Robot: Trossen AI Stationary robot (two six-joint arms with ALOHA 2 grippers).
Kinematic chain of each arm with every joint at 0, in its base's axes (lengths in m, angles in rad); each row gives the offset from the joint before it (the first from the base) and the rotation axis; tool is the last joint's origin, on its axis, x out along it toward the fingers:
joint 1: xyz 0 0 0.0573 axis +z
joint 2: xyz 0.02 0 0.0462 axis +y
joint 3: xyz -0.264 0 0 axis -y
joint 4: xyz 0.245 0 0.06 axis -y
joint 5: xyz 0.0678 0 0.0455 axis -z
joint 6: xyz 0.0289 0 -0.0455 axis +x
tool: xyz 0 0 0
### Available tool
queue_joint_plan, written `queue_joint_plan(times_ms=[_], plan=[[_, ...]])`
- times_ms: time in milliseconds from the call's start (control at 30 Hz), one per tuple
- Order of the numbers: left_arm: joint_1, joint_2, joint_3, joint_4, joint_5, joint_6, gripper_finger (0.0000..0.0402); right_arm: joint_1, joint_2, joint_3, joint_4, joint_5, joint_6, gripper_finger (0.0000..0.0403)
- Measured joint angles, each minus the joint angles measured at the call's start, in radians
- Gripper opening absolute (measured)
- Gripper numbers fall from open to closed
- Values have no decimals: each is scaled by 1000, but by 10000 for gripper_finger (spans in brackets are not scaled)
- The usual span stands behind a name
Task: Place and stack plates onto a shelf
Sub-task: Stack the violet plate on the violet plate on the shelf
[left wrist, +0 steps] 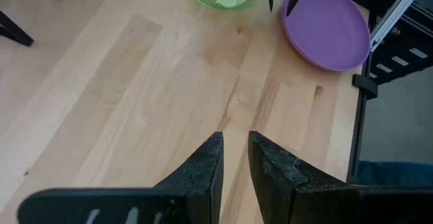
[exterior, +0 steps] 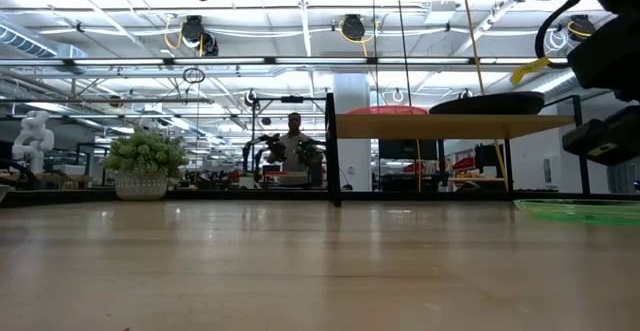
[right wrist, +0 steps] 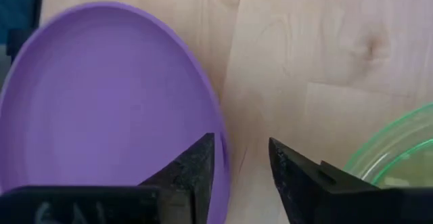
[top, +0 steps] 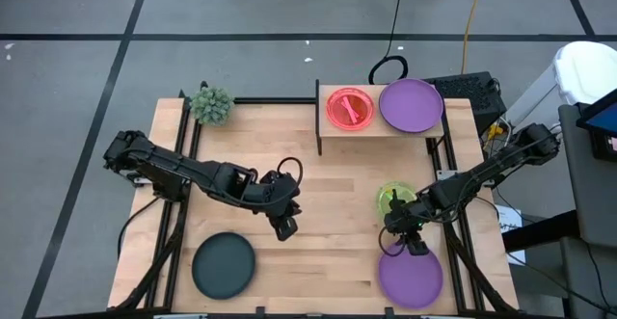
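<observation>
On the shelf at the table's far edge lie a pink-red plate and a purple plate. Flat on the table lie a dark teal plate at the near left, a neon green plate and a second purple plate at the near right. My right gripper is open at the far rim of that near purple plate, one finger over the plate's inside and one over the table. My left gripper hovers narrowly open above bare wood mid-table, right of the teal plate. My right gripper comes from above, pointing down, with the near purple plate's far rim between its open fingers. I cannot tell whether either finger touches the plate. The plate lies flat on the table.
A small spiky plant stands at the far left corner. Black frame rails run along the table's left and right edges. Bare wood lies between the teal plate and the right-hand plates. A person shows far behind the table in the low view.
</observation>
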Motion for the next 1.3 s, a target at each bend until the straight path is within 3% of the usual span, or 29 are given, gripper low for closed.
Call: queue_joint_plan(times_ms=[267,600,900,1100,1300], plan=[[0,0,0,0,-5,-2,74,0,66,0,23,-27,-4,90],[0,0,0,0,-5,2,74,0,85,2,34,-35,47,6],[0,0,0,-1,-21,9,74,0,45,9,87,-23,294,3],[0,0,0,0,-22,8,74,-1,6,62,50,75,539,1],[0,0,0,0,-22,8,74,-1,2,169,-73,139,637,1]])
